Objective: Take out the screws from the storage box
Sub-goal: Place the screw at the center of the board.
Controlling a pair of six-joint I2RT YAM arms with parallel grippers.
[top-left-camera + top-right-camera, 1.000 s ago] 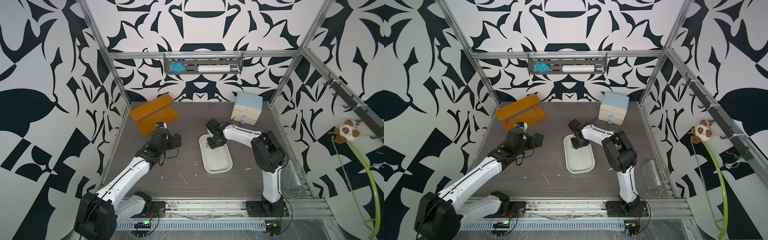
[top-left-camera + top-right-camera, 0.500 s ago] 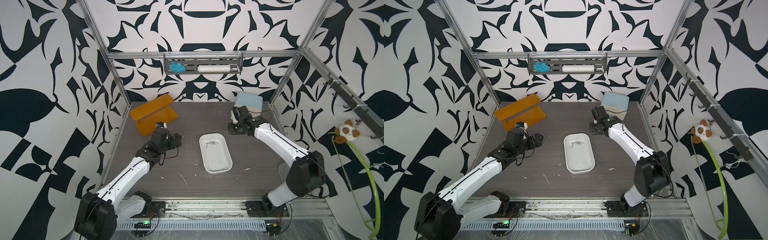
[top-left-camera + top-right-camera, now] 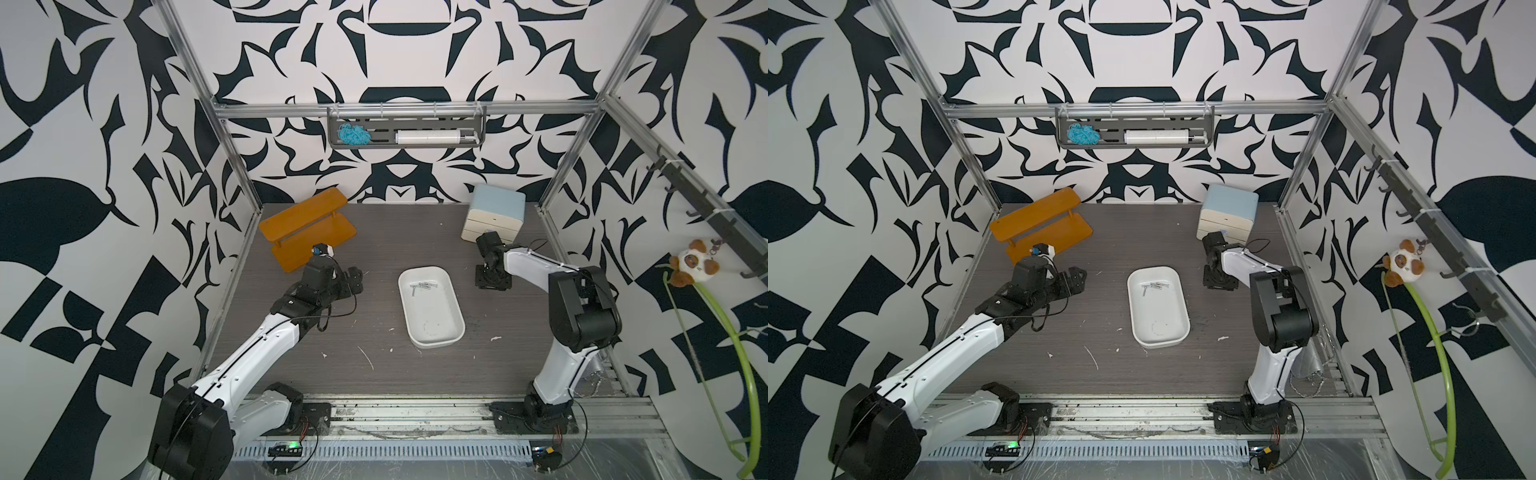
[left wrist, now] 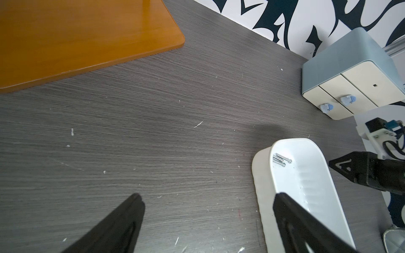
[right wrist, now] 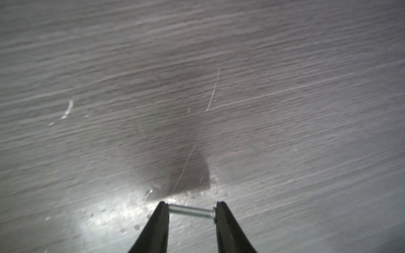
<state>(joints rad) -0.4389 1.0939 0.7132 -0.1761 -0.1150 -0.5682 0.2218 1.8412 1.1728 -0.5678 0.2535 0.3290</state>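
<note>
While the right gripper (image 5: 191, 206) pinches one screw (image 5: 190, 212) endwise near the storage box (image 3: 432, 318), the left gripper (image 4: 207, 196) stands spread.

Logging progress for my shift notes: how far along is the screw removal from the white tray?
Done: I can spot no screw lying on the table yet. In hand: the right gripper pinches one screw end to end between its fingers, above the table beside the storage box. Left: a small cluster of screws lies at the box's far end. The left gripper is open and empty.
</note>
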